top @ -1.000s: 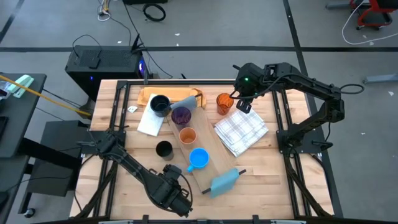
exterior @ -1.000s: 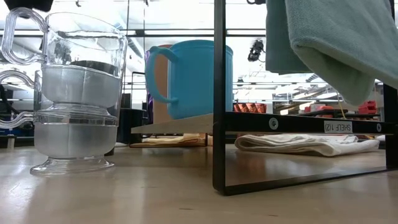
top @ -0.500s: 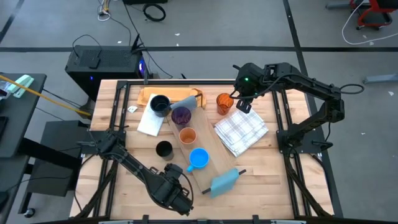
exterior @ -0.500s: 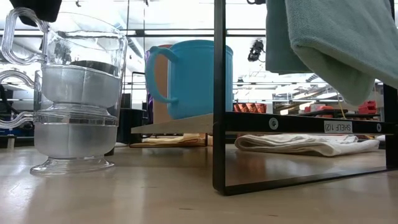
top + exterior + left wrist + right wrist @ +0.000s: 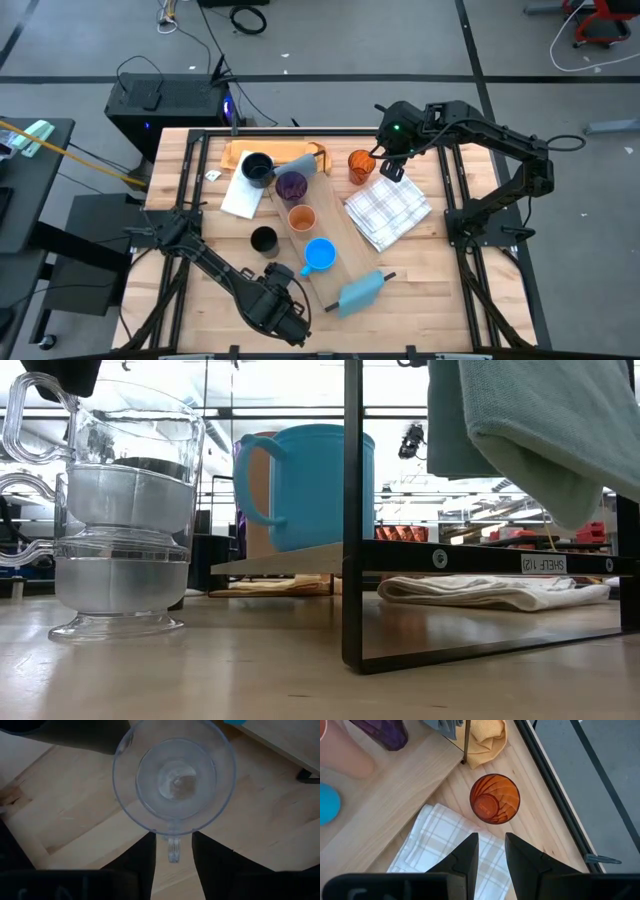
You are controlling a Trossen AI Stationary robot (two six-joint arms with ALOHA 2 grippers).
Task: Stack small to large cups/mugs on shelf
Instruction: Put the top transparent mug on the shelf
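Note:
Two clear glasses (image 5: 120, 510) stand stacked on the table near its front edge, handles on one side. My left gripper (image 5: 173, 837) points down over them, open, with a finger on either side of the top glass's handle (image 5: 172, 851), apart from it. The shelf (image 5: 335, 240) carries the purple tumbler (image 5: 291, 185), an orange cup (image 5: 301, 218) and the blue mug (image 5: 319, 254). My right gripper (image 5: 491, 836) hangs open, its gap narrow, above a second orange cup (image 5: 495, 798) that stands on the table at the far right.
A black cup (image 5: 264, 240) stands on the table left of the shelf. A navy mug (image 5: 257, 168) sits on a white cloth at the back. A checked cloth (image 5: 388, 212) lies right of the shelf. Blue-grey cloths (image 5: 362, 290) cover the shelf's ends.
In the low view a dark part of my left gripper has come farther into the picture's top, over the upper glass's handle. The glasses have stayed where they were.

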